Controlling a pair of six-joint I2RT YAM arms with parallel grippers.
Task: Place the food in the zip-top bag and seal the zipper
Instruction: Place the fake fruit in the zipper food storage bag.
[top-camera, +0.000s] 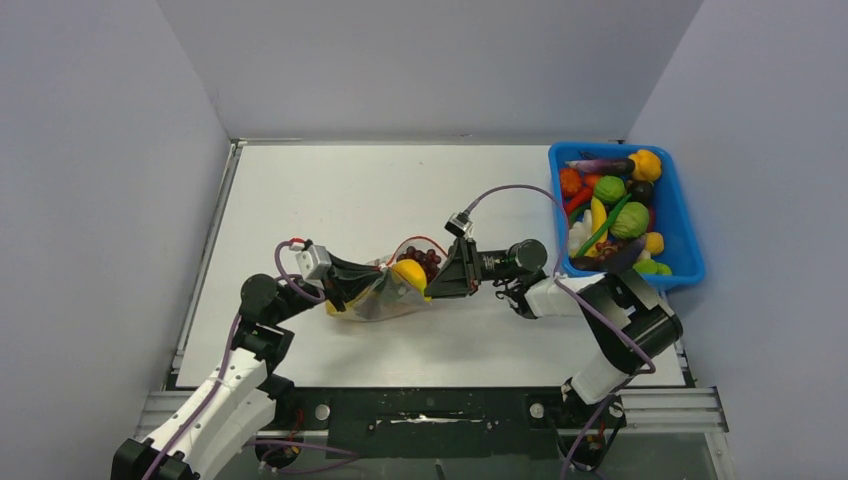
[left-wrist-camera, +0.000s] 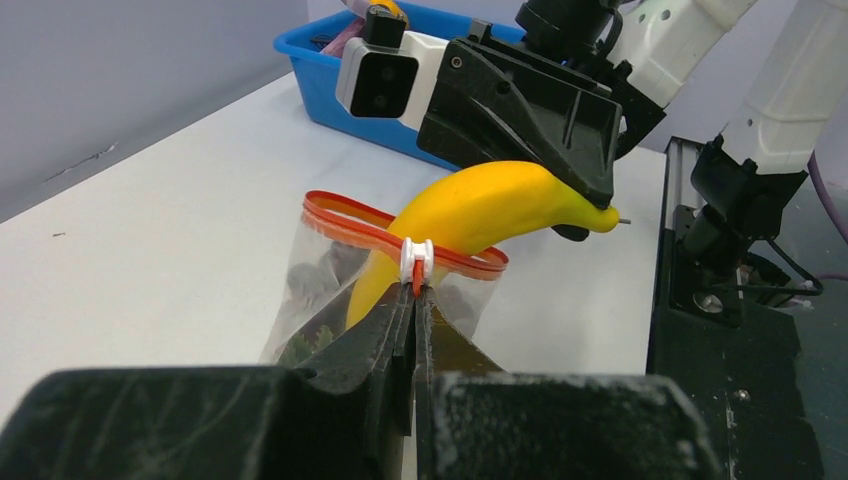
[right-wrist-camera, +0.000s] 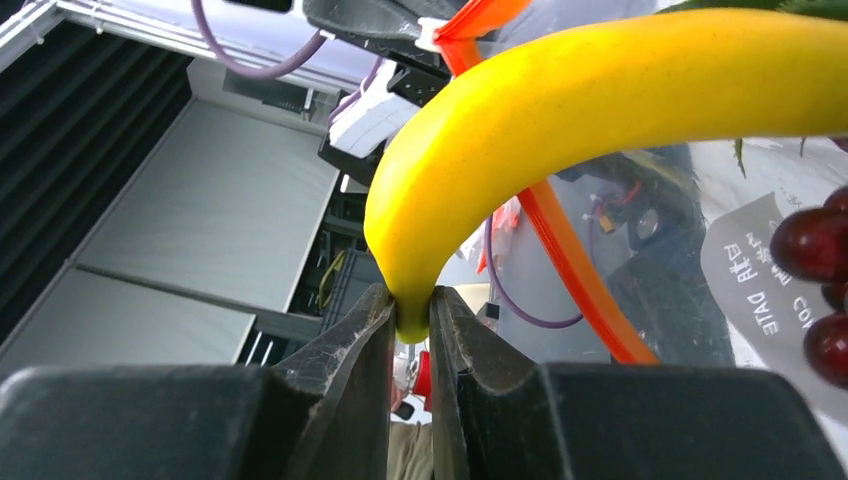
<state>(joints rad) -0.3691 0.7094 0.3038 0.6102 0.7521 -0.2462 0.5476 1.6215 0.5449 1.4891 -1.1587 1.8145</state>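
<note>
The clear zip-top bag (top-camera: 375, 298) lies mid-table with its red zipper (left-wrist-camera: 345, 214) mouth open. My left gripper (left-wrist-camera: 415, 293) is shut on the bag's near rim, right under the white slider (left-wrist-camera: 416, 259). My right gripper (right-wrist-camera: 410, 312) is shut on the tip of the yellow banana (right-wrist-camera: 600, 95), which reaches over the red rim with its far end inside the bag (left-wrist-camera: 480, 205). Purple grapes (top-camera: 425, 260) and a green-leafed piece (left-wrist-camera: 300, 345) lie inside the bag. From above, the banana (top-camera: 410, 274) sits between both grippers.
A blue bin (top-camera: 684, 215) at the right table edge holds several more toy fruits and vegetables. The right arm's wrist camera (left-wrist-camera: 385, 70) hangs just above the bag mouth. The table's near edge has a metal rail (top-camera: 660, 405).
</note>
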